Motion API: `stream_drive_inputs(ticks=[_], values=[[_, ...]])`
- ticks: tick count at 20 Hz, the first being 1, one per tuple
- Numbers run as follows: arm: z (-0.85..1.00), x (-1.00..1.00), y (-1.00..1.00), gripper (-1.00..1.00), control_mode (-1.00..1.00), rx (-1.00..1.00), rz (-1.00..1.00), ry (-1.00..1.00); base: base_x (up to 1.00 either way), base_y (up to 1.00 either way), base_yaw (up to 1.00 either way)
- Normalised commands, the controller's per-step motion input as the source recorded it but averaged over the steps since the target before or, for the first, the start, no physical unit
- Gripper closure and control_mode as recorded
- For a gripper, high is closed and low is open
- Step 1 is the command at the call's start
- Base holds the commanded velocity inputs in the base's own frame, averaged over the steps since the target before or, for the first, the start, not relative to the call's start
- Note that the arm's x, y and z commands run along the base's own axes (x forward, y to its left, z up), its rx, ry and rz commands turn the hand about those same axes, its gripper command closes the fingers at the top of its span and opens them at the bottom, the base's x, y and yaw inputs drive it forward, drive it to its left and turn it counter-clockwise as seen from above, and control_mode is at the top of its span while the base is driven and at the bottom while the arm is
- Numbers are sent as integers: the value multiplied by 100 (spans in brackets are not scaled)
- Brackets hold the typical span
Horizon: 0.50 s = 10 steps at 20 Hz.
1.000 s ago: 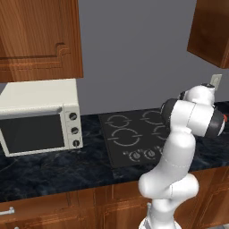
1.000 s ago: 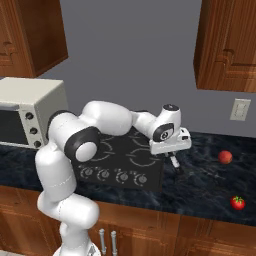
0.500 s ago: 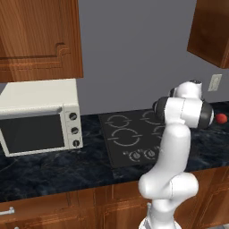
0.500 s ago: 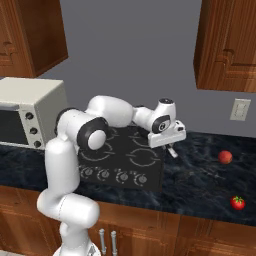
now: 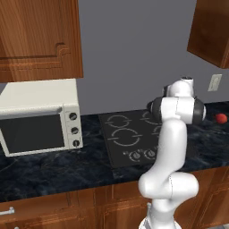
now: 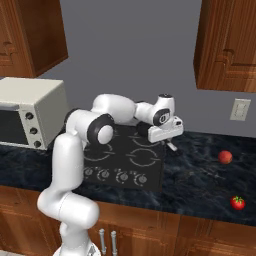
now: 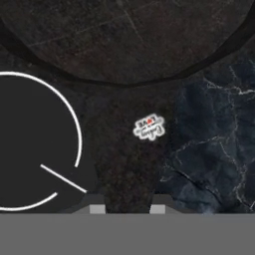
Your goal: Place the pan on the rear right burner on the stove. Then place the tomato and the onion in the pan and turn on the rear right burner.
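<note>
the pan [image 7: 124, 45] is cut off by the top edge of the hand view, so only the near arc of its round dark body shows, and its handle [image 7: 134, 149] runs from that rim down the view toward the hand [image 7: 127, 208], long axis in line with the fingers and ending between them; a small white label sits on the handle. in the right base view the pan is partly hidden behind the hand [image 6: 172, 146] and wrist, and in the left base view the arm's elbow covers the right rear part of the stove [image 5: 134, 138]. the hand's two dark tips [image 7: 97, 205] barely rise into the hand view, spread to either side of the handle with a gap between them, and they hold the handle. a pale ring marking [image 7: 30, 144] on the black glass lies to the left of the handle in the hand view, and blue-veined dark table [image 7: 214, 144] lies to its right, so the handle seems to sit at the stove's edge. in the right base view the hand hangs low just past the stove's [image 6: 125, 155] rear right corner. the tomato [image 6: 238, 202] rests near the table's front edge and the round reddish onion [image 6: 225, 157] lies farther back, both well apart from the stove. a toaster oven [image 5: 40, 116] stands on the table left of the stove.
</note>
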Motion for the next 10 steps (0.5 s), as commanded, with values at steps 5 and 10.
stream_drive_inputs(ticks=[5, 10], values=[[-35, 15, 16, 100, -100, 0, 5, 1, 0, 0, 0], [-46, 20, 16, 100, -100, 0, 4, 0, 0, 0, 0]])
